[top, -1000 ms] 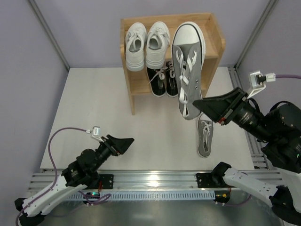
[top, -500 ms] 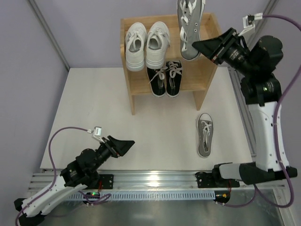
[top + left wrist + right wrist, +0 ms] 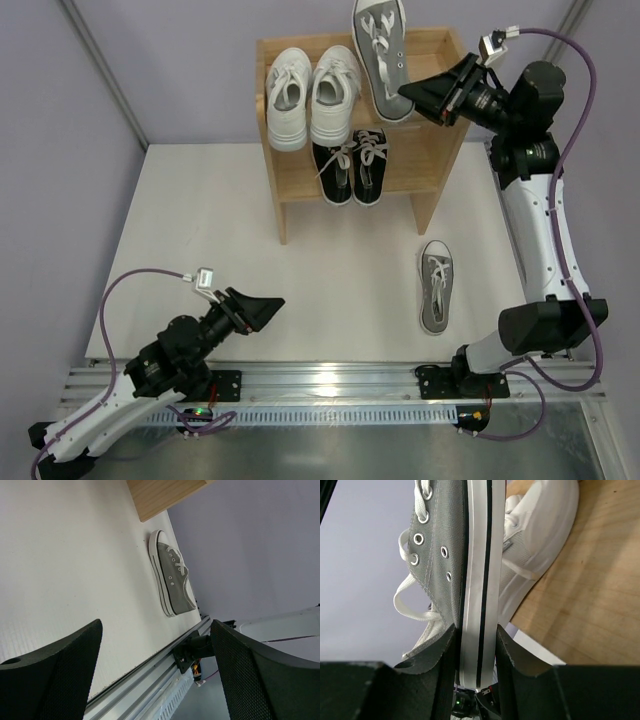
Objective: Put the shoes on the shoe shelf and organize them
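Note:
My right gripper is shut on the heel of a grey sneaker and holds it over the right part of the wooden shoe shelf's top tier, toe toward the back wall. In the right wrist view the grey sneaker is clamped by its white sole between my fingers, beside a white sneaker. The white pair stands on the top tier at the left. The black pair stands on the lower tier. The other grey sneaker lies on the table. My left gripper is open and empty.
The white table is walled by lavender-grey panels at the left, back and right. An aluminium rail runs along the near edge. In the left wrist view the grey sneaker lies near that rail, beyond the shelf's side panel.
My right arm has carried the grey sneaker from above the table back over the shelf's top tier, then shifted it a little left. The left arm has not moved.

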### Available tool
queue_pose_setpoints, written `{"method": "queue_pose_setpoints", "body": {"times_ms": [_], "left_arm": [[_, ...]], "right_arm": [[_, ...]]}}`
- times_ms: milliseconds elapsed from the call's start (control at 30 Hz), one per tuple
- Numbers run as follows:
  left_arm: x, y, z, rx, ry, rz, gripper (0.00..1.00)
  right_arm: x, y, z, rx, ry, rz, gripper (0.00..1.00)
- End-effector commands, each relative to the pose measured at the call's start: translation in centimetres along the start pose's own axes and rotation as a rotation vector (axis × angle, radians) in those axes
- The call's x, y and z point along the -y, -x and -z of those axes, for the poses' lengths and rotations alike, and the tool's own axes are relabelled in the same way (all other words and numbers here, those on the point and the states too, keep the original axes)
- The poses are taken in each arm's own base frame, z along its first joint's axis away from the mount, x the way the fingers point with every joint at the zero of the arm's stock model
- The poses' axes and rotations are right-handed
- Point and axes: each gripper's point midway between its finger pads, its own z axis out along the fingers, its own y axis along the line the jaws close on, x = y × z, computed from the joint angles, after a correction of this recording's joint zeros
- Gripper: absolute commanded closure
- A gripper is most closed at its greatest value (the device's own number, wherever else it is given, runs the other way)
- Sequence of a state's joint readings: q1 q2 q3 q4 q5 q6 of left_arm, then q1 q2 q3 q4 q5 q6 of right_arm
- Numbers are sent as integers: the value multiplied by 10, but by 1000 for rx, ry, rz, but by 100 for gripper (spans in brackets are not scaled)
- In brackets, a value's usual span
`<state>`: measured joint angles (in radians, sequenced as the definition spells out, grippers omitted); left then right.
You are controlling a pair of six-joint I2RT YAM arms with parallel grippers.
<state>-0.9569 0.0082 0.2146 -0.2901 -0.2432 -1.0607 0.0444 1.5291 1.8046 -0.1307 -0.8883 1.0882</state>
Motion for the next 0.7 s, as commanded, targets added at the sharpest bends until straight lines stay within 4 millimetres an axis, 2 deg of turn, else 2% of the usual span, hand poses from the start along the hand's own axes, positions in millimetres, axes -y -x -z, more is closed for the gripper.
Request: {"method": "queue_pose_setpoints", "body": {"times_ms": [0,33,67,100,133,167,200,233,267,333,500,600,667], "left_arm": [[17,15,7,48,-64,-1,14],[17,16,7,52,-63,-2,14],[17,15,7,51,-62,-2,14],[16,15,7,51,-60,-2,14],[15,15,7,51,-57,-3,14],[15,15,7,54,-55,-3,14],[16,16,7,57,-57,-4,14],[15,16,7,57,-55,-4,14],[15,16,6,59,-55,-5,14],[15,16,6,60,-54,-6,14],[14,17,6,63,-52,-9,14],[14,18,6,68,-51,-9,14],[15,18,6,66,-52,-7,14]], "right_arm": [[-78,0,31,57,178,187,96],[-70,0,31,61,169,173,96],[-77,-2,37,73,175,169,96],[-75,-2,37,88,166,155,96],[-64,-5,37,88,144,121,96],[-68,-8,41,94,144,98,96],[-64,-10,41,96,136,68,96],[-51,-13,40,102,113,22,96],[-50,-9,49,131,104,-5,96],[-43,-12,52,159,88,-34,96],[-50,-14,60,200,87,-125,96],[-53,-12,60,202,95,-183,96],[-48,-12,56,185,95,-223,96]]}}
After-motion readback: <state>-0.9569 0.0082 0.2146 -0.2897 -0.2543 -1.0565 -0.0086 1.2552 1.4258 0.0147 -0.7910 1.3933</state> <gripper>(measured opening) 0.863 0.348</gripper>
